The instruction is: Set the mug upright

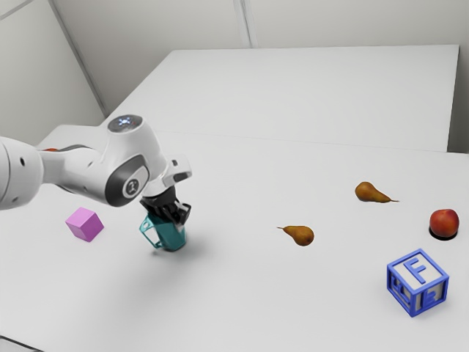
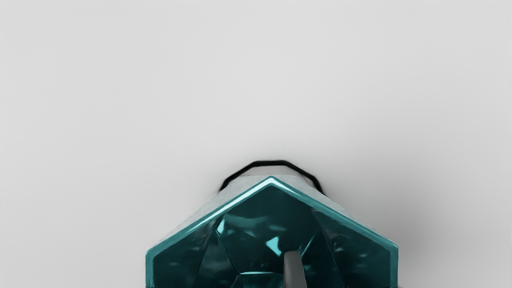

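My gripper (image 1: 176, 214) is down at the top of the teal mug (image 1: 172, 236), overlapping its rim. The mug stands mouth up, or leans slightly, with its handle toward the exterior view's left; whether its base rests flat is unclear. Looking down in the wrist view, I see the open mouth of the mug (image 2: 272, 208) and its faceted dark inside. A grey part of my gripper (image 2: 295, 270) reaches into that mouth. The near side of the rim is hidden.
A pink cube (image 1: 85, 224) lies on the white table (image 1: 220, 308), toward the exterior view's left of the mug. Toward its right are two brown pears (image 1: 300, 235) (image 1: 372, 193), a red fruit (image 1: 444, 223) and a blue-edged letter block (image 1: 417, 282).
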Tool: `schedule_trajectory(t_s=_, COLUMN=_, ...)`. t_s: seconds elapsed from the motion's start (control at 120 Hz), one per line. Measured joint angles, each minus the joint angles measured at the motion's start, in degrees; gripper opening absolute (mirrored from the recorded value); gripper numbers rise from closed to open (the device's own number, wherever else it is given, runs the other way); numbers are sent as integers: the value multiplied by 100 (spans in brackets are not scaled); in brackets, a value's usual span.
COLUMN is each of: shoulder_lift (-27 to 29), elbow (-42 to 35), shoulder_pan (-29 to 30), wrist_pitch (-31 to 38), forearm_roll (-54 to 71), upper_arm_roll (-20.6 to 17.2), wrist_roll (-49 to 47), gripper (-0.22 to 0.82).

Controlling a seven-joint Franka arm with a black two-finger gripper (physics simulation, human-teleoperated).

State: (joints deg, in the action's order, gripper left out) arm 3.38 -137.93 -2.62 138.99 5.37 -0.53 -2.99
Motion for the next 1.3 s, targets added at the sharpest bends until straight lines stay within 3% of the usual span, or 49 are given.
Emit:
schedule_trajectory(t_s=0.375, shoulder_lift=438, elbow=108, shoulder_pan=-63, wrist_pitch=-99, forearm_roll=-69, upper_arm_roll=-7, wrist_roll=-17, gripper=29)
schedule_trajectory(t_s=0.625, shoulder_lift=481, elbow=1208, shoulder_pan=-86, wrist_pitch=-1172, forearm_roll=-298, upper_arm_roll=-78, wrist_roll=-20, gripper=49)
schedule_trajectory(t_s=1.008, shoulder_lift=128, elbow=2939, shoulder_pan=1, wrist_pitch=-3146, forearm_roll=-622, upper_arm_roll=-88, wrist_roll=-18, gripper=57)
schedule_trajectory(t_s=1.3, shoulder_lift=-306, elbow=4112, shoulder_pan=-7, wrist_pitch=-4205, forearm_roll=-603, upper_arm_roll=-88, wrist_roll=-31, gripper=58)
